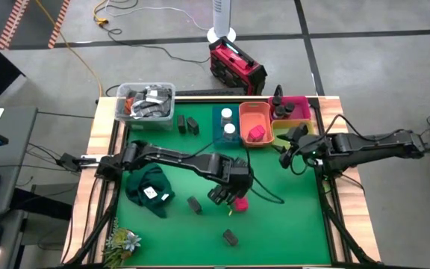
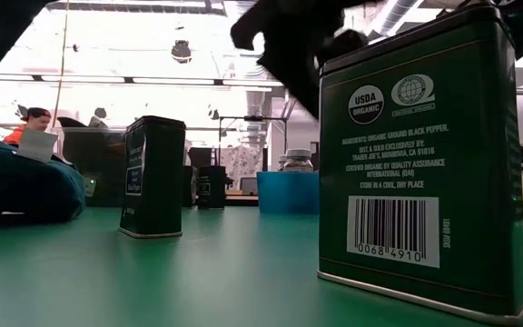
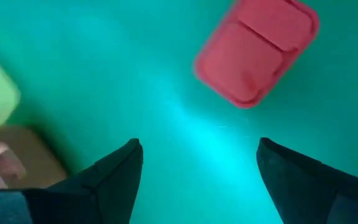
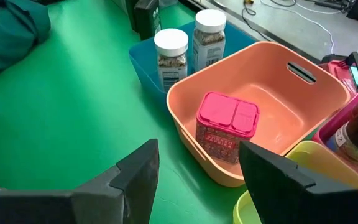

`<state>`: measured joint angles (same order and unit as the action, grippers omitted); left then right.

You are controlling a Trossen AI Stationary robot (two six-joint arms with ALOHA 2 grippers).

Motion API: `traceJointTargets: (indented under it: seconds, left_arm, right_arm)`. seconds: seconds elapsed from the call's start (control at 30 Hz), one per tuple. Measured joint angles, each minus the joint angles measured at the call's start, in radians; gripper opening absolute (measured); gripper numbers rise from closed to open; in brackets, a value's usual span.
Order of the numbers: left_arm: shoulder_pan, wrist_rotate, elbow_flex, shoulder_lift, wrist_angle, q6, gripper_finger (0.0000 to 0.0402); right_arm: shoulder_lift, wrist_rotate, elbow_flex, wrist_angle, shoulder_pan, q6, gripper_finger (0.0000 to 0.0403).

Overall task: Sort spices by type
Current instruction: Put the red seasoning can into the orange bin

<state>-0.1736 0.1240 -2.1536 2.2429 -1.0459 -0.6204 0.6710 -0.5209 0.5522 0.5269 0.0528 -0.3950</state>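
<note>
A red-pink box [image 3: 257, 50] of spice stands upright on the green mat [image 1: 290, 217], just ahead of my left gripper [image 3: 197, 177], whose two dark fingers [image 3: 114, 174] stand well apart with nothing between them. Seen from my left wrist, the box's long axis runs on a slant to the gap between my fingers, not squarely across it, so I judge that the wrist must turn before the jaws can close on its narrower sides. From above, the box [image 1: 240, 202] shows right at the tip of my left gripper, near the middle of the mat, while my right gripper [image 1: 286, 158] hangs well off by the coloured bins, its fingers parted and empty. My left arm is plainly the nearer. A matching box [image 4: 227, 127] already stands upright in the orange bin [image 4: 303, 93], beside the blue bin [image 4: 143, 59] that holds two white-capped jars [image 4: 171, 56].
</note>
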Motion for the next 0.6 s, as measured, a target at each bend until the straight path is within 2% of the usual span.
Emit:
traceJointTargets:
  seconds: [0.23,0.47,0.6]
  left_arm:
    - [-0.024,-0.021,0.043,0.0,0.112,-0.073,0.0302]
    - [-0.06,-0.051,0.045,0.0,0.13,-0.143,0.0302]
    - [-0.067,-0.104,0.045,0.0,0.136,-0.145,0.0302]
  right_arm:
    - [0.063,0.0,0.0,-0.047,-0.002,0.032,0.0249]
    - [0.101,0.0,0.0,-0.081,-0.002,0.056,0.0249]
    - [0.101,0.0,0.0,-0.088,-0.002,0.056,0.0249]
